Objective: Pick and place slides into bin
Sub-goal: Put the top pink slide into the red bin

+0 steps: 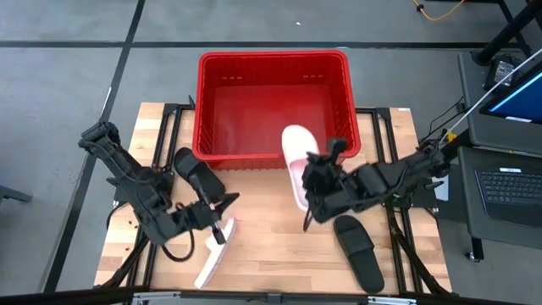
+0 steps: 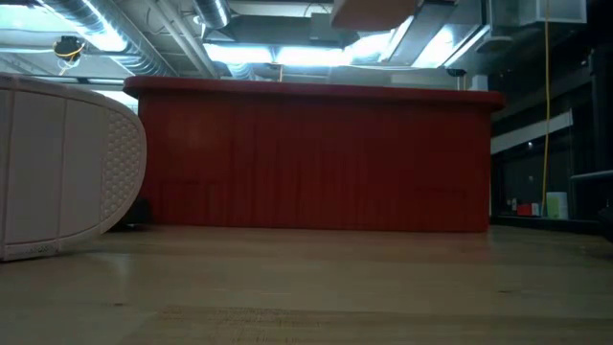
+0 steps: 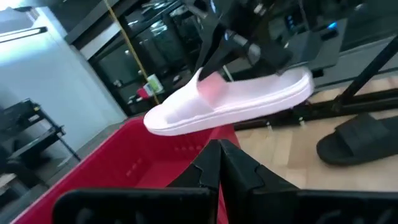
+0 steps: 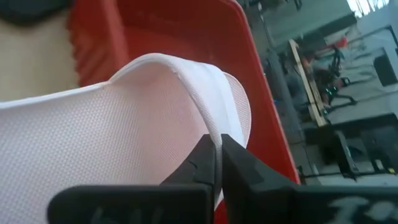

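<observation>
We can read no brand or writing on anything here. Our right pincer [image 1: 312, 180] is pinched tight on a pink sandal [image 1: 297, 163], whose toe end reaches beyond it over the near rim of the red bin [image 1: 273, 60]. The bin floor past that rim lies bare. A black sandal [image 1: 359, 251] lies on the near side of this pincer on the table [image 1: 279, 246]. Our left pincer [image 1: 222, 222], closed on nothing, sits near another pink sandal [image 1: 212, 257] and another black sandal [image 1: 197, 174].

Pink slide [image 2: 57, 172] cut off at low view's edge
</observation>
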